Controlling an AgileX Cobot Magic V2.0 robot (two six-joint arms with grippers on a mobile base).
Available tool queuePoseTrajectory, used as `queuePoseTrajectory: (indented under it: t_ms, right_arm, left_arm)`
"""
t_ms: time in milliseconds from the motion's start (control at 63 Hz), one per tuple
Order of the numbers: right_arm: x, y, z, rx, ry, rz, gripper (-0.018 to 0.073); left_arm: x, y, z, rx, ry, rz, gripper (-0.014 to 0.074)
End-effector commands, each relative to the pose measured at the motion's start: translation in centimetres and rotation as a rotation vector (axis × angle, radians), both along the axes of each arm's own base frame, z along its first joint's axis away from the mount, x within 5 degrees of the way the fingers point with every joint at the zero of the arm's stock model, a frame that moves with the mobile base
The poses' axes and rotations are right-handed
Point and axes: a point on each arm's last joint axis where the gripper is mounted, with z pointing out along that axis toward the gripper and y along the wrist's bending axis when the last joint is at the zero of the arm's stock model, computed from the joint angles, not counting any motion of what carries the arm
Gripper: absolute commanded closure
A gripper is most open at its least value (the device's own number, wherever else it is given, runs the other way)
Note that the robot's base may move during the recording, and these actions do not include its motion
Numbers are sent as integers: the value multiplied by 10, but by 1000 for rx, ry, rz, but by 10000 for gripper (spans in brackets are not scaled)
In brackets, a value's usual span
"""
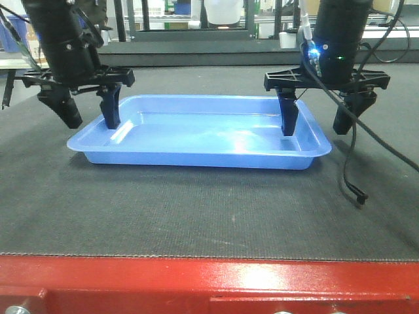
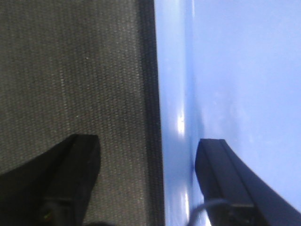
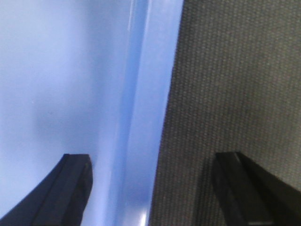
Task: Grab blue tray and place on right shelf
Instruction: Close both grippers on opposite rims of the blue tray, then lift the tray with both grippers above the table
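Note:
The blue tray [image 1: 203, 134] lies flat on the dark mat, light-blue and glossy. My left gripper [image 1: 90, 116] is open and straddles the tray's left rim [image 2: 171, 117], one finger inside the tray, one outside over the mat. My right gripper [image 1: 316, 124] is open too and straddles the right rim [image 3: 150, 117] the same way. In both wrist views a wide gap shows between fingers and rim, so neither grips it. The right shelf is out of view.
The dark mat [image 1: 196, 209] covers a red-framed table whose front edge [image 1: 196, 284] is close to the camera. A black cable [image 1: 357, 190] hangs from the right arm and loops onto the mat. Racks and bins stand behind the table.

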Motion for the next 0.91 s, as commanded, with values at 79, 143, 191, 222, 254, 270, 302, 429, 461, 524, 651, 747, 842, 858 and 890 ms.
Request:
queuePoseTrajectory:
  t_ms: [79, 143, 191, 222, 254, 270, 302, 429, 461, 524, 651, 747, 842, 858, 890]
  right_arm:
    - [2, -1, 34, 22, -121, -1, -52]
    - [3, 0, 31, 21, -114, 0, -52]
    - [3, 0, 30, 20, -111, 0, -52]
    - [3, 1, 28, 21, -106, 2, -44]
    - [3, 2, 28, 21, -106, 3, -22]
    - [3, 2, 28, 21, -106, 3, -9]
    - [3, 3, 28, 22, -106, 5, 36]
    - [1, 7, 28, 23, -104, 15, 279]
    - [1, 8, 28, 23, -104, 16, 344]
    - [0, 9, 28, 22, -99, 19, 487]
    - [-2, 8, 31, 19, -90, 18, 496]
    - [-6, 7, 43, 24, -109, 18, 503]
    - [-13, 5, 65, 36, -150, 18, 503]
    - [-14, 4, 69, 37, -155, 18, 503]
    - [-18, 3, 79, 40, -171, 18, 503]
  left_arm:
    - [-1, -3, 33, -54, -97, 14, 250]
    - [-1, -3, 31, -54, -90, 19, 250]
    - [0, -3, 30, -56, -84, 26, 250]
    - [-1, -4, 30, -59, -81, 27, 250]
    - [-1, -4, 30, -61, -80, 27, 251]
    - [-1, -4, 30, -62, -82, 27, 253]
    - [0, -4, 30, -63, -84, 27, 262]
    - [-1, -4, 30, -65, -81, 28, 401]
    - [-1, -4, 30, -65, -81, 28, 445]
    - [-1, -4, 30, -65, -81, 28, 556]
    - [-1, -4, 31, -65, -78, 27, 632]
    - [-4, -3, 39, -58, -66, 24, 638]
    - [-7, -2, 60, -55, -82, 20, 638]
    - [-9, -1, 65, -56, -87, 19, 638]
    - [-12, 0, 74, -50, -92, 18, 638]
